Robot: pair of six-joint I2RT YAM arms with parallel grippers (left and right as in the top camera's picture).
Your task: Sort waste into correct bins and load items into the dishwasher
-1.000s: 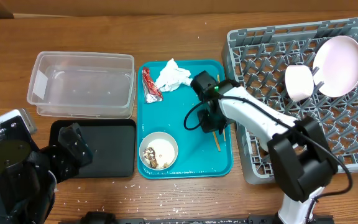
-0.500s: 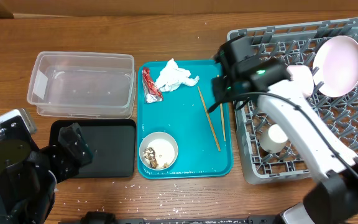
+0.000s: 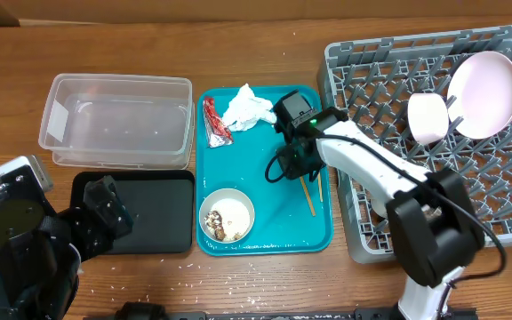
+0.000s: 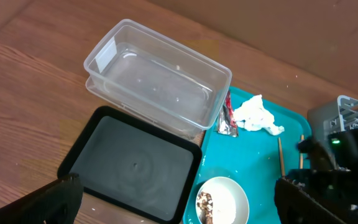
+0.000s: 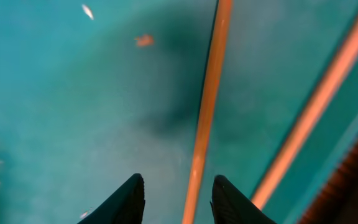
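Two wooden chopsticks (image 3: 310, 201) lie on the teal tray (image 3: 238, 164). My right gripper (image 3: 302, 169) is low over them and open; one chopstick (image 5: 207, 106) runs between its fingertips (image 5: 131, 194) without being gripped, and the other chopstick (image 5: 319, 109) lies just to the right. A white tissue (image 3: 249, 108) and a red-and-silver wrapper (image 3: 214, 122) rest at the tray's far end. The cream bowl (image 3: 227, 214) holds brownish crumbs. The plate (image 3: 485, 93) and pink bowl (image 3: 428, 117) stand in the grey rack (image 3: 389, 80). My left gripper (image 4: 179, 208) hangs open above the black tray (image 4: 135, 165).
The clear tub (image 3: 118, 120) stands left of the teal tray, with the black tray (image 3: 145, 212) in front of it. Small crumbs dot the teal tray and the table's front edge. The rack's left wall runs right beside the chopsticks.
Half a second ago my right arm was raised by the rack's left edge; it has come back down over the chopsticks with its jaws parted. The left arm has not moved.
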